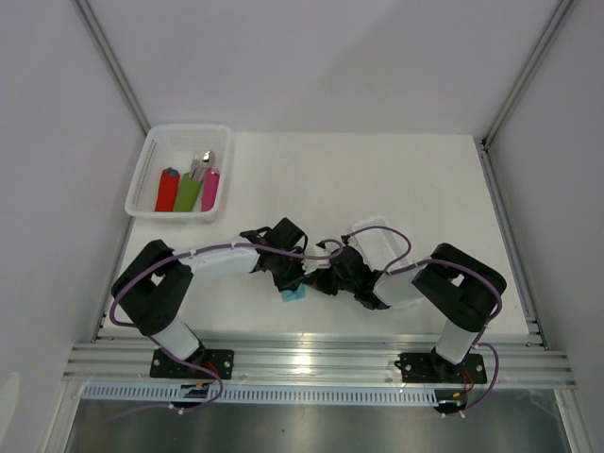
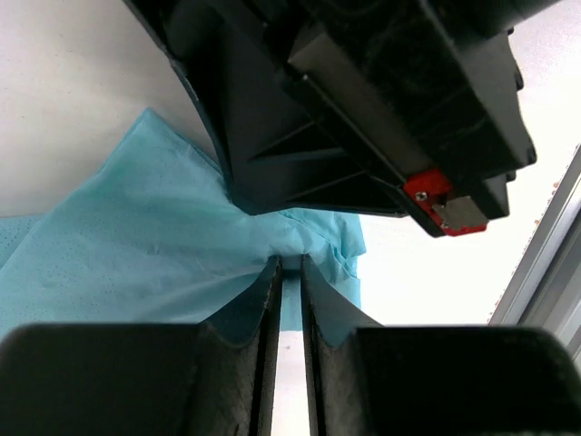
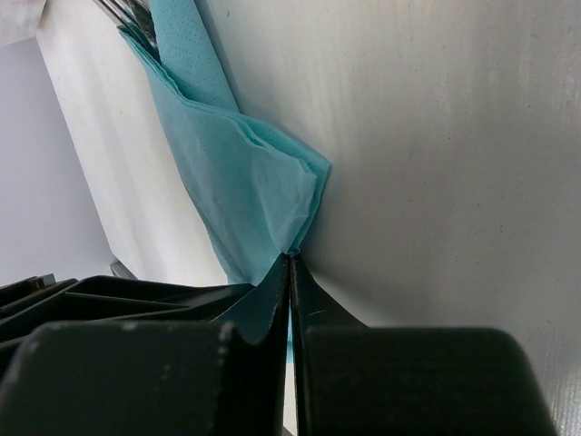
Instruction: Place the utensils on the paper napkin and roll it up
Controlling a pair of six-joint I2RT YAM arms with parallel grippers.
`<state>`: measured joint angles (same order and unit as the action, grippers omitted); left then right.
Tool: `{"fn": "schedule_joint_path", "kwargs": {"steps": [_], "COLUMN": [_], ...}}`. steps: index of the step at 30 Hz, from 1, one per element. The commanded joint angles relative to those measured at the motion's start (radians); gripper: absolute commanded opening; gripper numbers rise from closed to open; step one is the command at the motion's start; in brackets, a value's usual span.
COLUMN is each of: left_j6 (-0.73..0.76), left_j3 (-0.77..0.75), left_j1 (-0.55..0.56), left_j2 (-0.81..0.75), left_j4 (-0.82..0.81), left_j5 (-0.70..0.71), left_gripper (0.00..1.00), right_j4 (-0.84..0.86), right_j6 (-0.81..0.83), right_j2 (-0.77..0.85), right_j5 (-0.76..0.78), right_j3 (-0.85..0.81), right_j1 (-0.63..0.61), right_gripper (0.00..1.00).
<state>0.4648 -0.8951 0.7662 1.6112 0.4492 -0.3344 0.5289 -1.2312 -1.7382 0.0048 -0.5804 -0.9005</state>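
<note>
Pincers seen from the top view: the left pincer (image 1: 283, 276) and the right pincer (image 1: 326, 278) meet over the middle of the bench (image 1: 396, 179), close to its near edge; between them only a small patch of the paper napkin (image 1: 294, 295) shows; a white basket (image 1: 151, 156) at the far left corner holds red, green and pink rolls (image 1: 188, 192), well apart from the work.

Left wrist view: the left pincer (image 2: 290, 272) is clenched on a bunched fold of the paper napkin (image 2: 154, 245), with only a thin slit between its fingers (image 2: 265, 309); the black body of the right pincer fills the upper part of the view, just beyond the fold.

Right wrist view: the right pincer (image 3: 290, 263) is clenched on a folded corner of the paper napkin (image 3: 245, 182), which lies doubled over on the bench; slim metal ends at the top edge, most likely the utensils (image 3: 129, 11), sit inside the fold.

Step in hand, as judged: the utensils are already on the napkin and rolling is under way, the roll loose and not yet finished. The next move calls for the right grip to let go of the fold while the left stays shut, keeping the paper taut but untorn and the metal pieces from sliding out of the open end.
</note>
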Motion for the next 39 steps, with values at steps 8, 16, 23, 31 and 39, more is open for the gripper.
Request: {"fn": "schedule_joint_path", "kwargs": {"steps": [8,16,23,31,39], "left_j6": [-0.022,-0.003,0.005,0.008,0.006], "left_j3": [0.027,0.015,0.022,0.024,0.016], "left_j1": [0.024,0.024,0.024,0.024,0.024], "left_j2": [-0.005,0.024,0.012,0.001,-0.007], "left_j4": [-0.001,0.006,-0.003,-0.004,-0.001], "left_j5": [-0.023,-0.017,-0.020,-0.026,-0.032], "left_gripper": [0.18,0.19,0.20,0.21,0.22], "right_j4": [-0.121,-0.290,-0.199,0.138,0.045], "right_j6": [0.018,0.056,0.133,0.156,0.219], "right_j2": [0.045,0.184,0.217,0.080,0.013], "right_j5": [0.058,0.170,0.124,0.008,0.069], "right_j3": [-0.012,-0.004,0.008,0.022,-0.058], "right_j1": [-0.012,-0.014,-0.002,0.035,0.031], "right_gripper": [0.00,0.17,0.13,0.14,0.21]}}
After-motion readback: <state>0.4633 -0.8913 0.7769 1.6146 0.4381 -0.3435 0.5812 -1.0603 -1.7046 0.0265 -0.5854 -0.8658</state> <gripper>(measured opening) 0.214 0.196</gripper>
